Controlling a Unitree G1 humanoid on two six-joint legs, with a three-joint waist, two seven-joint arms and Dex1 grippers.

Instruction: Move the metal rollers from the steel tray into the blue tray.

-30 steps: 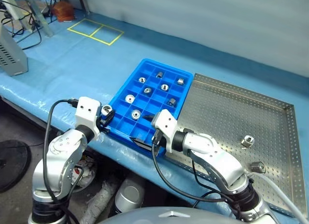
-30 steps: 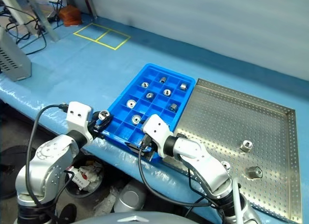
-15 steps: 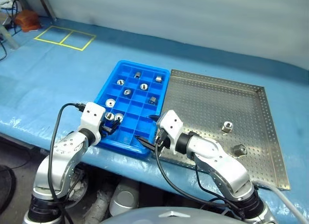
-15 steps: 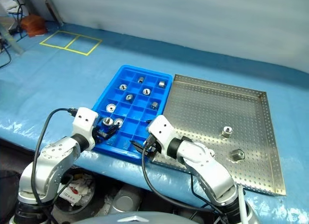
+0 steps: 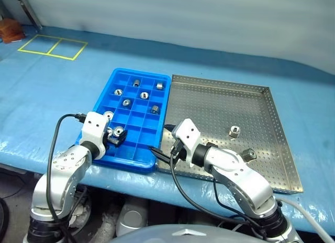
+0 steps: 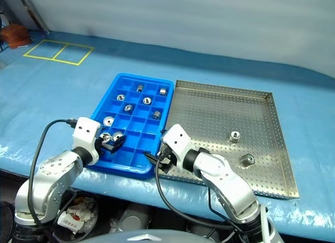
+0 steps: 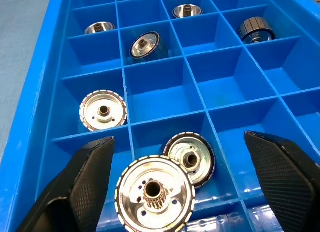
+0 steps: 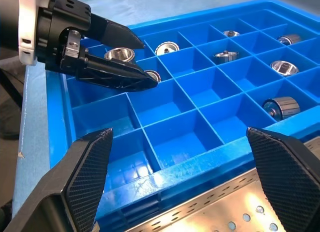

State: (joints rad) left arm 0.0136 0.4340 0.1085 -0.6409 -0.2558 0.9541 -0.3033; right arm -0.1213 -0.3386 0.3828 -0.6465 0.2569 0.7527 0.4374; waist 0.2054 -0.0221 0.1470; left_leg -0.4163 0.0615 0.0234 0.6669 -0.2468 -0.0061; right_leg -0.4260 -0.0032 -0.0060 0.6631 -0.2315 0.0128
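Observation:
The blue tray point(image 5: 141, 72) lies left of the steel tray point(image 5: 209, 107), side by side. Two metal rollers point(image 5: 234, 131) point(image 5: 249, 155) sit on the steel tray's right part. Several rollers rest in the blue tray's compartments point(image 7: 103, 110). My left gripper point(image 7: 177, 139) hangs open over the tray's near left corner. A roller point(image 7: 154, 197) lies loose between its fingers, against another roller point(image 7: 191, 158) in the near row. My right gripper point(image 8: 180, 134) is open and empty over the tray's near right corner, pointing at the left gripper point(image 8: 110, 67).
Both trays rest on a blue-covered table whose front edge point(image 5: 157, 183) runs just under my arms. A yellow tape square point(image 5: 47, 45) marks the far left of the table. Black cables loop beside each wrist.
The camera has swung, shifting the whole picture. My left gripper, shut on a roller a second ago, has opened and let it go into the blue tray. The right gripper stays open.

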